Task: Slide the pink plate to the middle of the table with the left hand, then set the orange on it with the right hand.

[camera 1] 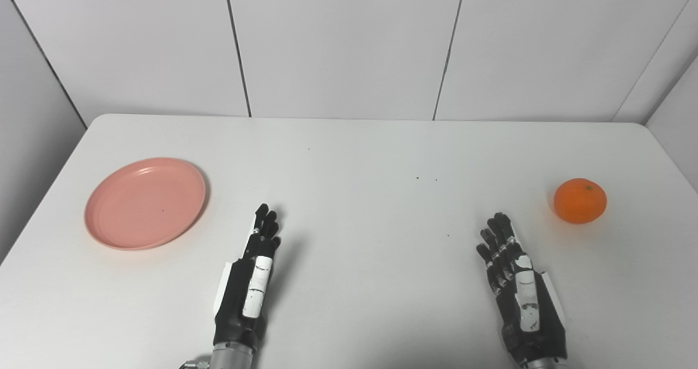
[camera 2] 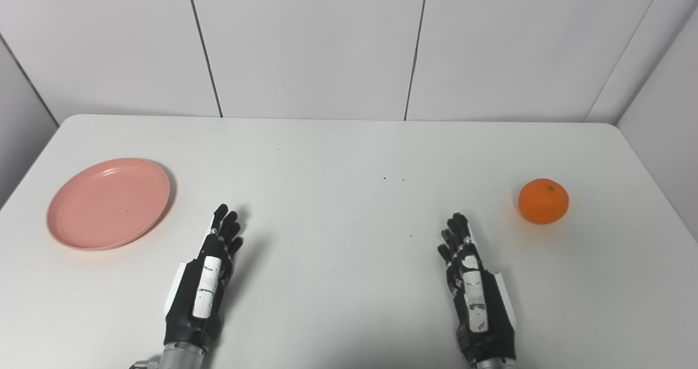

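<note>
Waiting at step one: left hand [camera 1: 250, 282] and right hand [camera 1: 521, 292] flat, fingers extended, holding nothing. Next: left reaches plate [camera 1: 145, 203], slides toward centre; orange [camera 1: 580, 200] untouched.

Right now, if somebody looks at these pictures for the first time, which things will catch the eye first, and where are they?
The two spots of colour on the white table stand out: a pink plate, empty, at the left, and an orange at the far right. Between them, near the front edge, the black left hand and right hand wait with fingers extended, touching neither.
</note>
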Available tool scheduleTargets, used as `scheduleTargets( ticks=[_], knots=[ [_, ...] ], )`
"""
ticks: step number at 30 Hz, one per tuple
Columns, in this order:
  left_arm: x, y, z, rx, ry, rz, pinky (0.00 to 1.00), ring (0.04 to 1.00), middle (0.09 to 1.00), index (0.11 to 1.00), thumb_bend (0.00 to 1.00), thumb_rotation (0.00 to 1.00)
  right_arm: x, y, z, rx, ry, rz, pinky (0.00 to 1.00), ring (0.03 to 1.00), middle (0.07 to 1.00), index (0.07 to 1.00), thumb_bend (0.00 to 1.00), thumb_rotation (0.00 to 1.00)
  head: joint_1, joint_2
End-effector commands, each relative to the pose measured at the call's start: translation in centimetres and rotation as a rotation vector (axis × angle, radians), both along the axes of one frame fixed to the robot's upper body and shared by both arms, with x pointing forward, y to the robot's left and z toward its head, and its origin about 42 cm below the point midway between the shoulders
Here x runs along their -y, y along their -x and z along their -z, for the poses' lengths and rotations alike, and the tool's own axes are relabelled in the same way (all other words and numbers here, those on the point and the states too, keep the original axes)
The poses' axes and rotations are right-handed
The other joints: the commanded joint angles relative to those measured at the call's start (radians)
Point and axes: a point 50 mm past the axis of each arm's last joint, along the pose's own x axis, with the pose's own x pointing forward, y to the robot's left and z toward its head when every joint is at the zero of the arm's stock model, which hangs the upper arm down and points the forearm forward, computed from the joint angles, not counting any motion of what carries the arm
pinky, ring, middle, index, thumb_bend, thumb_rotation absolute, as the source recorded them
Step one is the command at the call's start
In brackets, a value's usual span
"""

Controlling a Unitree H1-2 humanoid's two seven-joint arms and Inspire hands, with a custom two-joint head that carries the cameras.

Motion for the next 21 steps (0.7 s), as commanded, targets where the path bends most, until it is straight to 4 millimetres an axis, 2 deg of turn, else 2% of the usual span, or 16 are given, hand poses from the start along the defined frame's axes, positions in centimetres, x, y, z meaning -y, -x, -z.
scheduleTargets(
  ticks=[1, 21],
  knots=[
    [-1.7, 4.6, 2.8, -0.127, -0.016, -0.053, 1.00, 1.000, 1.000, 1.000, 0.82, 0.92, 0.4, 0.7, 1.5, -0.057, 0.014, 0.008, 1.00, 1.000, 1.000, 0.979, 0.87, 0.94, 0.000, 0.003],
    [-1.7, 4.8, 2.6, -0.130, 0.001, -0.057, 1.00, 1.000, 1.000, 1.000, 0.82, 0.91, 0.9, -0.7, 0.9, -0.028, 0.047, 0.010, 1.00, 0.983, 0.985, 0.972, 0.87, 0.97, 0.001, 0.011]
  ],
)
